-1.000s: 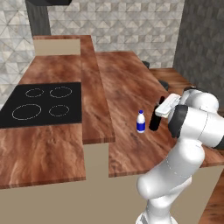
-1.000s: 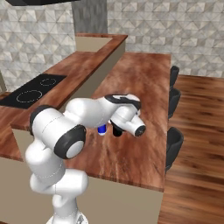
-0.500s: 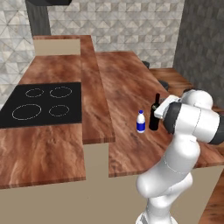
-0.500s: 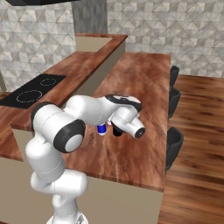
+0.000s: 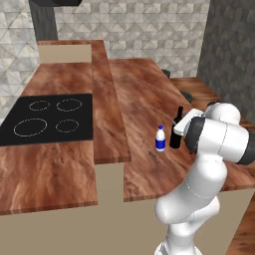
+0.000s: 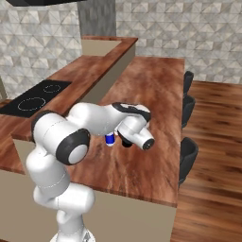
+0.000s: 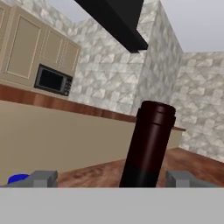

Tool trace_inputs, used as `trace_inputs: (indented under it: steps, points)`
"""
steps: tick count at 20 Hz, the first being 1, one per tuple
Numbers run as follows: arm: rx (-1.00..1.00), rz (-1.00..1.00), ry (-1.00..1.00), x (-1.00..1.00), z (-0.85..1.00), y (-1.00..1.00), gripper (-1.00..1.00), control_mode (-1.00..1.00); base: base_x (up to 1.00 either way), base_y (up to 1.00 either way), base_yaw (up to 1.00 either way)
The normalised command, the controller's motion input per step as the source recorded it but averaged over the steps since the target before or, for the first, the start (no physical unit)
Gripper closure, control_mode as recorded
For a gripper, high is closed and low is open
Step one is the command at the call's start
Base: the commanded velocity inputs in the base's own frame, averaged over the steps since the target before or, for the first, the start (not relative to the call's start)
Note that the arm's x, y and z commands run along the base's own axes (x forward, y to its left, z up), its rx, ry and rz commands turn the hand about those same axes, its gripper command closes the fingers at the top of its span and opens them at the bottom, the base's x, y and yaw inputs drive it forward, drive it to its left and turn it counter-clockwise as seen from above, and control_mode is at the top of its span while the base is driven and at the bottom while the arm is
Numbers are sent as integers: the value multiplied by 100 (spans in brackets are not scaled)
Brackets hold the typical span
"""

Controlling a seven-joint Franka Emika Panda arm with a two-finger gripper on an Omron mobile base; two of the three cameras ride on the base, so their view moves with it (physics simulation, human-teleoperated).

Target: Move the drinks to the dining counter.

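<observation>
The slim black bottle (image 5: 176,128) stands upright on the dining counter (image 5: 144,94), toward its near end and roughly midway across its width. No label or writing can be read on the bottle; its body is plain dark with a slightly wider cap. Just beside the black bottle, on the side toward the raised ledge (image 5: 105,99), stands the small blue-and-white bottle (image 5: 160,138), upright, with a blue cap and a blue band; any print on that band is too small to read. The two bottles stand close but apart.

The gripper (image 7: 113,179) sits right at the black bottle, its jaws spread wide, one fingertip (image 7: 40,178) on each side of the bottle and neither visibly touching it.

Beyond the ledge from the black bottle lies the black cooktop (image 5: 47,118). Dark stools (image 6: 187,156) line the counter's other edge.
</observation>
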Motion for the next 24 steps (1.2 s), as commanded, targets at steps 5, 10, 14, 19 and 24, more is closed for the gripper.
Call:
trace_inputs:
  steps: [5, 10, 14, 19, 24]
  points:
    - [0, -4, 0, -11, 20, -1, -100, -100, 0, 0, 0]
    - [0, -2, 0, -28, 34, 0, -100, -100, 0, 0, 0]
    - [0, -1, -1, -49, 44, 0, -100, -100, 0, 0, 0]
    - [0, 0, 0, -69, 55, 0, -100, -100, 0, 0, 0]
    - [0, 0, 0, -88, 64, 0, -100, -100, 0, 0, 0]
